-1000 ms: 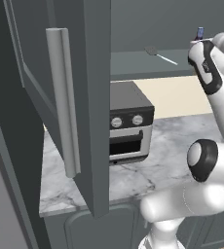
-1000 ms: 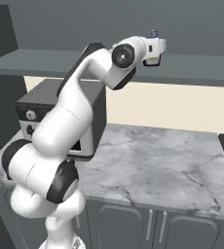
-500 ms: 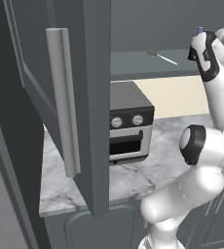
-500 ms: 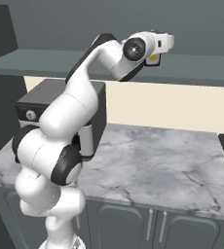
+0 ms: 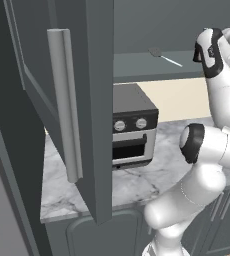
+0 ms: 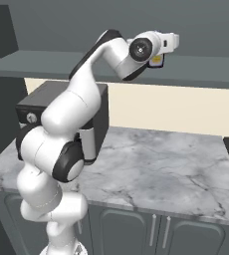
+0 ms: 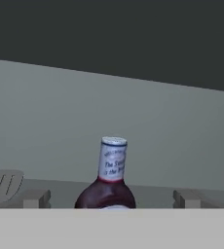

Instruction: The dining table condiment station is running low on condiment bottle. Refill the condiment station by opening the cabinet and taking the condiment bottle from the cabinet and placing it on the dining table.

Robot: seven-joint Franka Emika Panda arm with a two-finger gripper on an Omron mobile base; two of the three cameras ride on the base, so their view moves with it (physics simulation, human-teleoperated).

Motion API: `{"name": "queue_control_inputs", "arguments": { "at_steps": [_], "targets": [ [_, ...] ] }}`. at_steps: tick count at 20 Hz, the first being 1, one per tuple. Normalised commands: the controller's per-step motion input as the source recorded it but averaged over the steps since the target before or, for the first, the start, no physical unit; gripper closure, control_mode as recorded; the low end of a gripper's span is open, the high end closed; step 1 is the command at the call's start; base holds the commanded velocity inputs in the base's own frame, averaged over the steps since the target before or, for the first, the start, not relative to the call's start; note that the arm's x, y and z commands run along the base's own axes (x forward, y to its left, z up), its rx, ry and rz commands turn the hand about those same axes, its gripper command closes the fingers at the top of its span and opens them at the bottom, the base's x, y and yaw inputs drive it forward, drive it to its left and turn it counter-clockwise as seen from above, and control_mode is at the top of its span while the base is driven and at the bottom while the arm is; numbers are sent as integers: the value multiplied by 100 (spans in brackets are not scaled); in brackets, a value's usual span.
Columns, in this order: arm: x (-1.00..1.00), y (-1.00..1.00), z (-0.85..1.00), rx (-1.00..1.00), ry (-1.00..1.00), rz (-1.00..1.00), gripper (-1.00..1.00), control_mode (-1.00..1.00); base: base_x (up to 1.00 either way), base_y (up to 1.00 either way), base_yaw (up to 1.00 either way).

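Observation:
The cabinet stands open, its door (image 5: 94, 100) with the long grey bar handle (image 5: 64, 105) swung out at the left. The condiment bottle (image 7: 110, 187) stands upright on the cabinet shelf (image 6: 206, 69), dark maroon with a white cap (image 7: 113, 142). My gripper (image 7: 112, 199) is open right in front of it. One fingertip (image 7: 36, 198) sits on each side of the bottle's body, apart from it. In the right base view my hand (image 6: 161, 44) reaches up over the shelf edge. The dining table is out of view.
A spatula (image 5: 162, 54) lies on the shelf to the left of the bottle. Below the cabinet a black toaster oven (image 5: 129, 125) stands on the marble worktop (image 6: 161, 169). The open door juts out over the counter's left end.
The arm has stretched further up and into the cabinet, bringing the hand level with the shelf. The bottle, seen beside the hand before, is now covered by it in the left base view and partly covered in the right one.

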Motion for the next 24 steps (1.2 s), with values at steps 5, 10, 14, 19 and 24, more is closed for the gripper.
{"name": "queue_control_inputs", "arguments": {
  "at_steps": [5, 10, 14, 19, 24],
  "targets": [
    [8, -1, 9, 0, 0, 3, -100, -100, 0, 0, 0],
    [9, 0, 4, 0, 0, 0, -100, -100, 0, 0, 0],
    [2, 0, 0, 0, 0, 2, -100, -100, 0, 0, 0],
    [18, 0, 0, 0, 0, 3, -100, -100, 0, 0, 0],
    [26, 0, 0, 0, 0, 3, -100, -100, 0, 0, 0]
  ]
}}
